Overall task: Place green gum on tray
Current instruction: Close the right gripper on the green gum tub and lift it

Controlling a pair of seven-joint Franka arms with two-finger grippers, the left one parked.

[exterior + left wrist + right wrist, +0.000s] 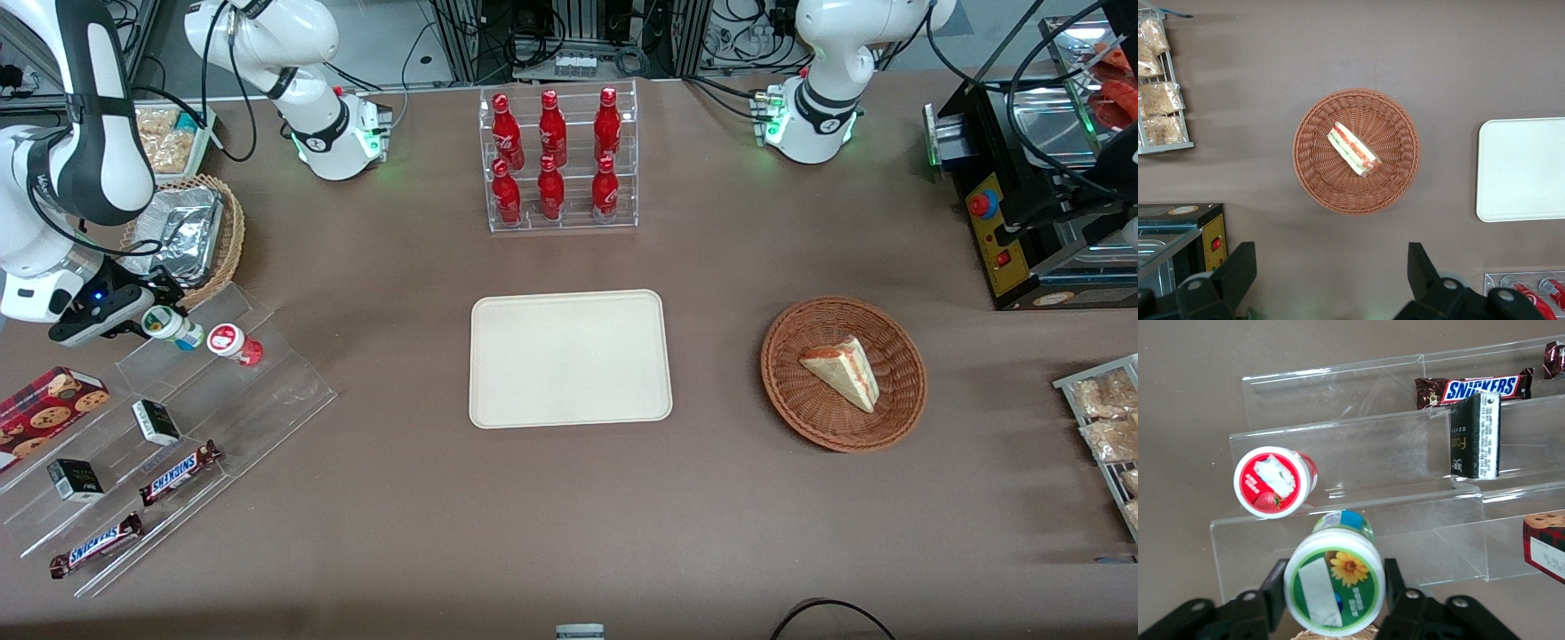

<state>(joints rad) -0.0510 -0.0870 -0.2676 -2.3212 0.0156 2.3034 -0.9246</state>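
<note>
Our end effector [1335, 600] grips the green gum [1335, 587] by its sides, beside the red gum [1275, 482]. We judge it light, stiff, slick; tray [569, 358] waits.

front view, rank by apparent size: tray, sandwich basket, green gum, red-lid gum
1. tray
2. sandwich basket
3. green gum, between the pincer's fingers on the acrylic rack, and red-lid gum: look alike, so unranked.
</note>
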